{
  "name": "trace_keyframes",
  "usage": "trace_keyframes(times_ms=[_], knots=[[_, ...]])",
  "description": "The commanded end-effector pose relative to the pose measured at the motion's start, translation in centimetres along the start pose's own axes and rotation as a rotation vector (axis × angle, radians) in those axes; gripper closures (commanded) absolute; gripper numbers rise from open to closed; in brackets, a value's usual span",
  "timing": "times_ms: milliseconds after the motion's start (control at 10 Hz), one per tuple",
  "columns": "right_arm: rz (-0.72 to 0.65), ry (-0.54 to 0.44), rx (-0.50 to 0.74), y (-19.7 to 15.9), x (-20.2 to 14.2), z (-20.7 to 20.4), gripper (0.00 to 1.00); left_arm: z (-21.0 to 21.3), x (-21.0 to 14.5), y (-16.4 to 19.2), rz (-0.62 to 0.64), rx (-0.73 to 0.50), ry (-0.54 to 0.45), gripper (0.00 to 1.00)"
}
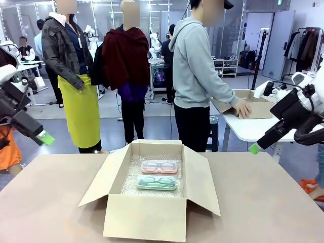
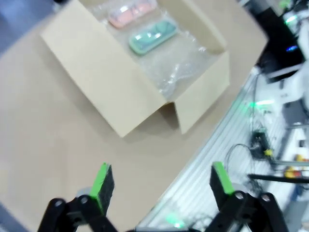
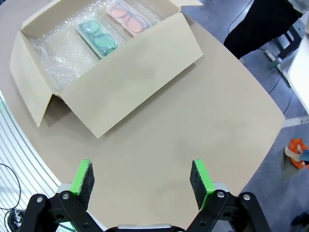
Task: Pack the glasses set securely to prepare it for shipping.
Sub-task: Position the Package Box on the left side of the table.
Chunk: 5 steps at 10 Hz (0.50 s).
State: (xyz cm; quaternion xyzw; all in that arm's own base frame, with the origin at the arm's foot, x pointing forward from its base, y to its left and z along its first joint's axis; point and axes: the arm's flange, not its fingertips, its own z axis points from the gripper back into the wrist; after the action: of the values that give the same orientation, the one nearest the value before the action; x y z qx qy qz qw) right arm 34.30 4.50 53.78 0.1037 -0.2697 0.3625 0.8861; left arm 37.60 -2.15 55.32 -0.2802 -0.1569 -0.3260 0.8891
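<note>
I note white arm shells [image 1: 310,83], black fingers [image 3: 85,180] faced with green pads [image 3: 198,173], grey pivot bolts [image 3: 63,195].

Table [image 1: 263,202], tan top: one open cardboard box [image 1: 147,217] stands directly on it near the middle, flaps folded outward.

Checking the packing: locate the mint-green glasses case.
In the front view, the mint-green case lies on bubble wrap inside the open box, just robot-side of the pink case.
</note>
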Motion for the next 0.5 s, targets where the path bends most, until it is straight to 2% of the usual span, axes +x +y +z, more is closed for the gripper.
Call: trace_keyframes(times_ms=[0,400], knots=[[0.002,0.006,0.001,0.3,-0.1,-0.1,0.00,0.2,1.1,3.0,0.107,-0.094,-0.018,0.00],[0.002,0.006,0.001,0.3,-0.1,-0.1,0.00,-7.1,-2.3,12.0,0.360,-0.329,-0.099,0.00]])
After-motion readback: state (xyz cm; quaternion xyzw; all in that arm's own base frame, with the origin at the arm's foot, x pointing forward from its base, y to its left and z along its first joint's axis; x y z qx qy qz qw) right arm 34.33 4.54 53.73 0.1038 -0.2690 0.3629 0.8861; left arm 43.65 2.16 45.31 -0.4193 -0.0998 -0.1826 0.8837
